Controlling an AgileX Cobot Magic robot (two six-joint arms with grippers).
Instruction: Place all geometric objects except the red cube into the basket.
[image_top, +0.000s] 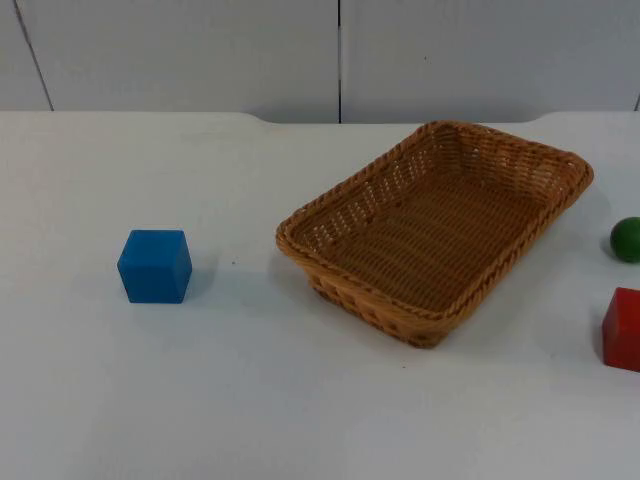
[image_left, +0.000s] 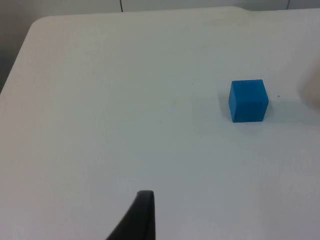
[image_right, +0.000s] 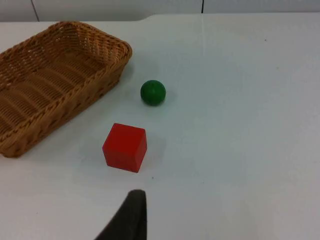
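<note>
Basket (image_top: 436, 230) sits empty near the middle of the white bench (image_top: 250, 400), its long side running diagonally toward the far right, so no part of the task is done yet. 2 pieces belong in it. One is the blue cube (image_top: 155, 266), alone on the bench well to the left of the basket, resting flat. The other is the green ball (image_top: 627, 240), just off the basket's right end. The red cube (image_top: 622, 328) lies near the ball, on the nearer side of it, and is to be left where it is; in the right wrist view the 2 are apart, with the ball the closer to the basket rim.

Of the left claw, one black fingertip (image_left: 137, 217) stands well short of the blue cube in the left wrist view. The right claw shows likewise as one dark fingertip (image_right: 127, 217), with the red cube between it and the ball. Neither has hold of anything, and I cannot tell how far either is open.

Judging by this, the step in hand is the 1st approach. The left arm looks best placed for the blue cube: come over it, square the fingers to 2 opposite faces, and descend. The right arm's reach for the ball would have to clear the red cube, and a ball may roll if nudged.
</note>
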